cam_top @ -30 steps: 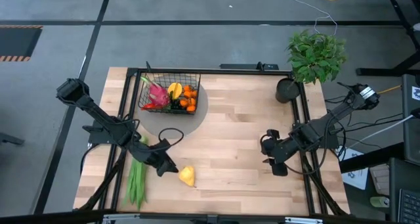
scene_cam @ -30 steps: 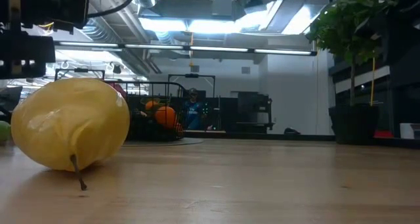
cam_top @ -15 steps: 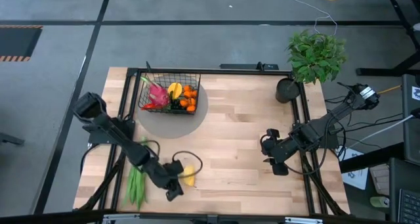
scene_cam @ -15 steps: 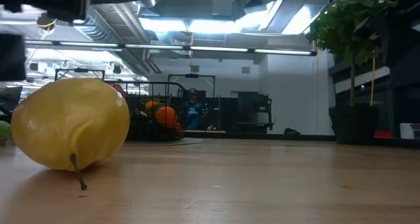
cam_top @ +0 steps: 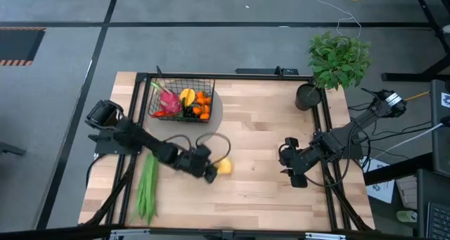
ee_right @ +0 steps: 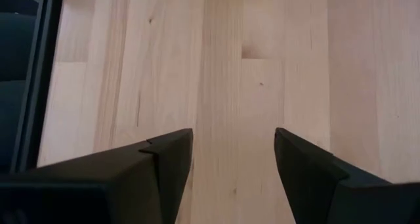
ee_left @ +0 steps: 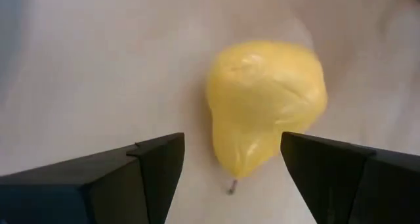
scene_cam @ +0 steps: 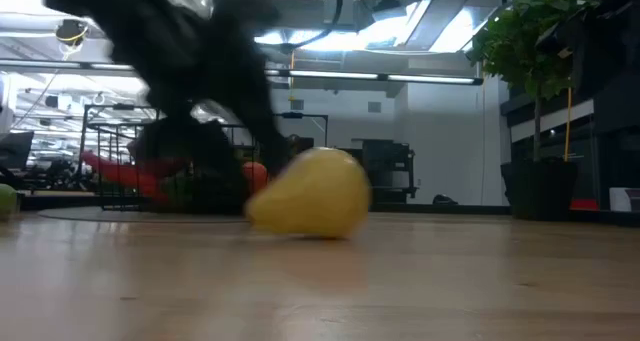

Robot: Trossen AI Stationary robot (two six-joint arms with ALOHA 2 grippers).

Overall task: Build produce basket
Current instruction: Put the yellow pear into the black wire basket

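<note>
The yellow pear (cam_top: 223,167) lies on its side on the wooden table, left of centre; it also shows in the low view (scene_cam: 310,193). My left gripper (cam_top: 209,173) is open just left of it, low over the table. In the left wrist view its fingers stand on either side of the pear's stem end (ee_left: 231,184) without touching it. The black wire basket (cam_top: 181,103) stands on a round grey mat at the far left and holds a pink dragon fruit, oranges and other produce. Long green beans (cam_top: 146,187) lie at the near left. My right gripper (cam_top: 294,171) is open and empty at the right.
A leafy plant (cam_top: 339,57) in a dark round pot stands at the far right corner. A black frame rail (cam_top: 133,120) runs along the table's left side. Bare wood lies between the pear and my right gripper.
My left gripper has swung toward the near edge, then toward the right and far edge, ending just left of the pear. The pear has moved along the table toward the right and far edge and now lies nearer the table's middle.
</note>
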